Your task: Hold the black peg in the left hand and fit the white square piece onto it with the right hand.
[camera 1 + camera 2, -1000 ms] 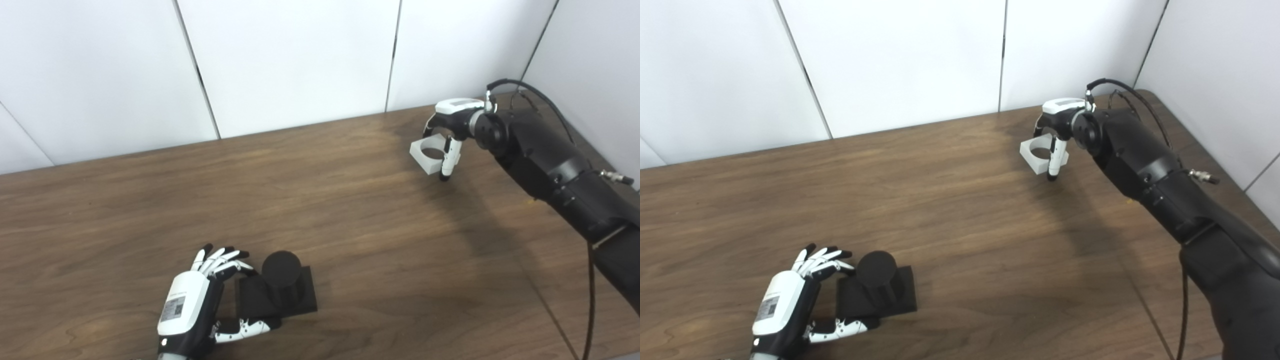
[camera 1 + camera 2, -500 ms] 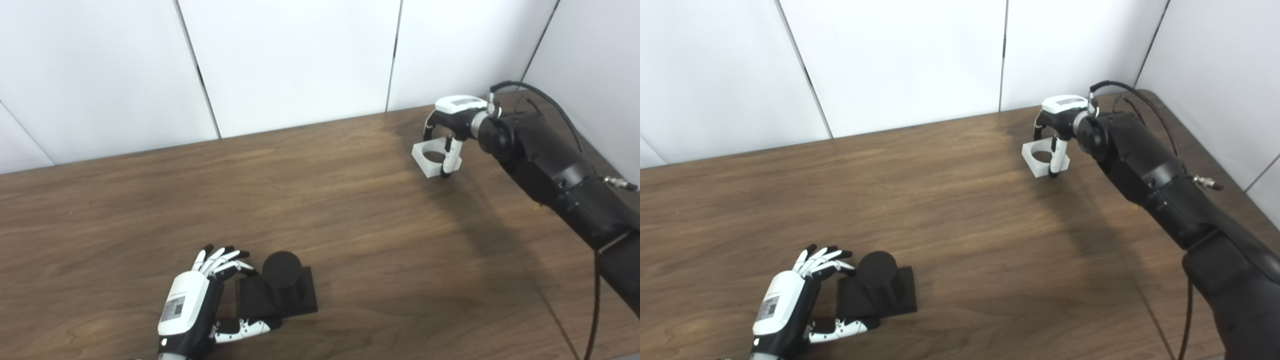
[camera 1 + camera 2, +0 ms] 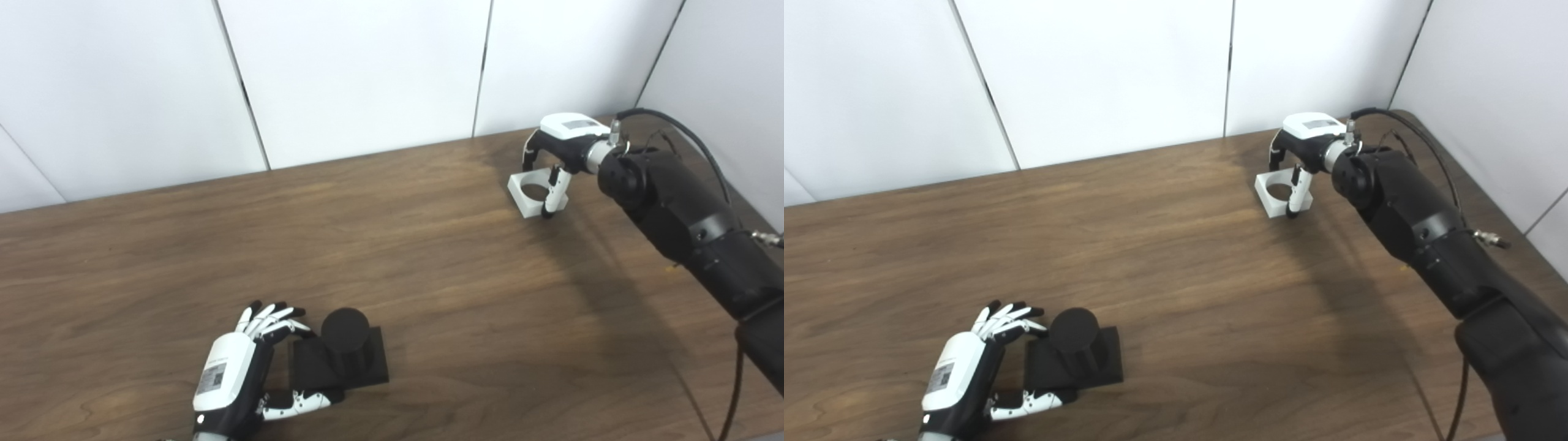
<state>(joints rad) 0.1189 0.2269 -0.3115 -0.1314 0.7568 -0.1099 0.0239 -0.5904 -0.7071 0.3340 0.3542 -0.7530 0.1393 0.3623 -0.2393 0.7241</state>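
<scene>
Since the earlier frame the right hand has drawn back a little toward the upper right and the white square piece sits lower, near the brown table, with fingers closed around it. At lower left, the left hand is open beside the black peg, thumb touching its base.

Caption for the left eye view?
Right hand grips the white piece far right; left hand cups the black peg base.
</scene>
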